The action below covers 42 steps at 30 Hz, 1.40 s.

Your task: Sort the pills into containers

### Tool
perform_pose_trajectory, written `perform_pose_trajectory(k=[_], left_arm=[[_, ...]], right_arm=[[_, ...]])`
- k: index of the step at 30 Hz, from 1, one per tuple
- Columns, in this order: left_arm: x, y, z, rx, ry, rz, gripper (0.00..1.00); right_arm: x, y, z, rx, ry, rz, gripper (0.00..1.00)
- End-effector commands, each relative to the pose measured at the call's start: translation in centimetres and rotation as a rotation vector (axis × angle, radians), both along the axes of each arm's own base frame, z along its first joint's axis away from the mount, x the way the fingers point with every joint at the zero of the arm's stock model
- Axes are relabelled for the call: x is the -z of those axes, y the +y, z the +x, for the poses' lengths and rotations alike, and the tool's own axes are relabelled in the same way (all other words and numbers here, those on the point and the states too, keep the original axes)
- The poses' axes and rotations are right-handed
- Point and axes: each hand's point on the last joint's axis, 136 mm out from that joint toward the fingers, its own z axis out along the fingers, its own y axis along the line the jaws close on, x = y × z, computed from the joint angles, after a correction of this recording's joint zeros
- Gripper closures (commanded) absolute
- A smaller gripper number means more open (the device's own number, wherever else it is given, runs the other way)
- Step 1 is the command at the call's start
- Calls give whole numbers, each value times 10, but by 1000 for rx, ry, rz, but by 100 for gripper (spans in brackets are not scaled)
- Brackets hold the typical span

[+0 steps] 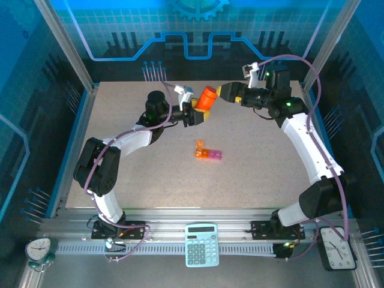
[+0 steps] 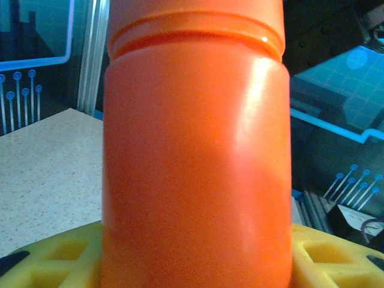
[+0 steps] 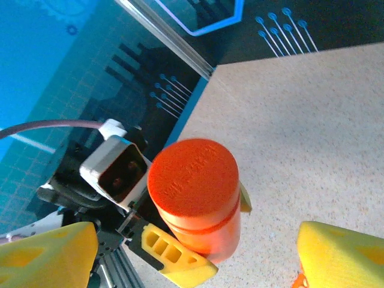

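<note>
- Orange bottle [image 1: 208,97], cylindrical with its cap on, was held off the table [image 1: 258,174] above the far-middle part of the surface.
- Left gripper [image 1: 200,115] was clamped around the lower body of the bottle. The left wrist view showed its yellow pads [image 2: 54,255] pressed against both sides of the bottle.
- Right gripper [image 1: 224,91] stood released, just beside the capped end of the bottle. In its wrist view the yellow fingers [image 3: 345,258] were spread wide, with a gap to the bottle on either side, touching nothing.
- Containers [image 1: 207,153], a short strip of joined orange and pink-magenta compartments, lay flat at the middle of the table. They were nearer the arm bases than the bottle and well apart from both grippers. The position of the lids could not be determined.
- Calculator [image 1: 201,244] rested on the near rail between the two arm bases.
- One clock [image 1: 37,249] sat at the near-left corner and another clock [image 1: 337,247] at the near-right.
</note>
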Motion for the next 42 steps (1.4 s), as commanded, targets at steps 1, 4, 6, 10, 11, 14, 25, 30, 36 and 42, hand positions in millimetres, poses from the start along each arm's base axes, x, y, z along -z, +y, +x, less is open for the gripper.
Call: perform_pose_trajectory(k=[1,4,6,10,11,14,25,30,36,42], left_arm=[[-26,0,-12,73,-53,-38,96],[-24,-1,-15,102,-33,-40,96],[-25,-1,-17,119,-24,-42,96],[-26,-3,-20,148,-7,-49,96],[-27,-3,-21,154,-6,-52,96],[-29,-4,-22,165,-2,-55,96],[-29,-4,-24,175,2,-54,96],[-30,-4,-23,173,2,-55,96],[-33,-4,-18,147,-5,-57,96],[-39,0,-8,12,-68,-47,96]], right_arm=[[-10,0,-3,-88,-77,22,14],[-10,5,0,-133,-86,24,15],[-11,9,3,-157,-85,29,14],[-9,21,4,-201,-77,20,14],[-8,25,3,-212,-75,17,14],[-5,35,2,-241,-65,11,14],[5,45,-2,-278,-31,11,28],[11,48,-6,-296,-13,19,46],[22,53,-10,-279,14,10,55],[48,58,-5,-108,49,-65,59]])
